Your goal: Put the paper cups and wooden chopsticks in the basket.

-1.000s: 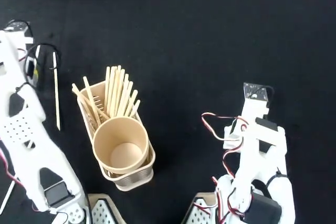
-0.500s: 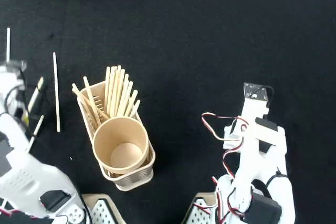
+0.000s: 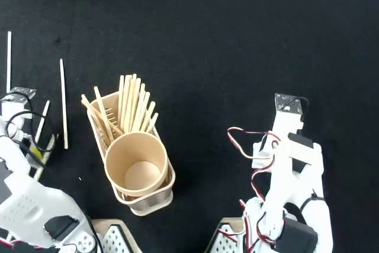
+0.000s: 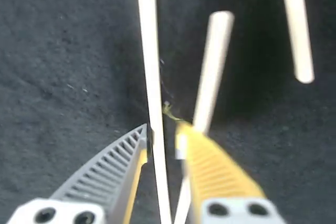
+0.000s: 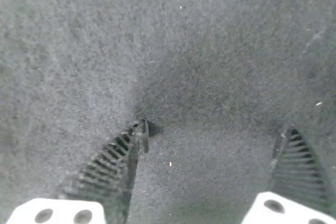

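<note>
A beige ribbed basket [image 3: 153, 201] stands at the front left of centre. It holds a paper cup [image 3: 137, 164] and a bundle of wooden chopsticks [image 3: 131, 103] leaning out the far side. Left of the basket, my left gripper [image 3: 37, 149] [image 4: 164, 139] is slightly open, low over two chopsticks [image 4: 153, 72], which run forward on the cloth. A loose chopstick [image 3: 63, 103] lies between that gripper and the basket, and another chopstick [image 3: 9, 54] lies at the far left. My right gripper [image 5: 214, 129] hangs open over bare cloth.
A black cloth [image 3: 237, 45] covers the whole table. The right arm [image 3: 290, 152] stands folded at the front right, well apart from the basket. A third stick end [image 4: 297, 30] lies beyond the left gripper.
The left arm has pulled back toward the front edge and now has its slightly open gripper down at two chopsticks. The chopstick at the far left has come into sight. The right arm has not moved.
</note>
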You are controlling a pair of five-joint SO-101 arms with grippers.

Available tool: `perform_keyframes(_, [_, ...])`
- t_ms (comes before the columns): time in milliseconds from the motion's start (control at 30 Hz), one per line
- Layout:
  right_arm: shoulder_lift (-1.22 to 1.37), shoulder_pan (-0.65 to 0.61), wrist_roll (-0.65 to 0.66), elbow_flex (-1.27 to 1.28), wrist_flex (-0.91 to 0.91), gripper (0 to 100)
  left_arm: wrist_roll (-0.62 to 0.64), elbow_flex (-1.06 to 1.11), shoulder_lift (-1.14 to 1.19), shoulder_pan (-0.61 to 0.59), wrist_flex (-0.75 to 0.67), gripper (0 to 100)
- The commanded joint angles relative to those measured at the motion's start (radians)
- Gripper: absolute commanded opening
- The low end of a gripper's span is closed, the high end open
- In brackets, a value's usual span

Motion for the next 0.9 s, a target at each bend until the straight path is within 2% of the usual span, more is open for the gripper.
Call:
perform_keyframes(0, [-0.010, 0.014, 0.006, 0.001, 0.000, 38.2, 0.032, -0.137, -0.032, 0.013, 0.138, 17])
perform_keyframes(133, [-0.010, 0.014, 0.006, 0.001, 0.000, 38.2, 0.041, -0.252, -0.023, 0.039, 0.233, 17])
perform_keyframes(233, [-0.010, 0.014, 0.006, 0.001, 0.000, 38.2, 0.041, -0.220, -0.021, 0.074, 0.229, 16])
perform_keyframes(533, [-0.010, 0.014, 0.006, 0.001, 0.000, 38.2, 0.048, 0.018, -0.020, 0.082, -0.109, 16])
perform_keyframes(633, [-0.010, 0.014, 0.006, 0.001, 0.000, 38.2, 0.104, 0.045, -0.020, 0.053, -0.189, 16])
perform_keyframes(867, [-0.010, 0.014, 0.006, 0.001, 0.000, 38.2, 0.117, -0.007, -0.068, 0.051, -0.071, 16])
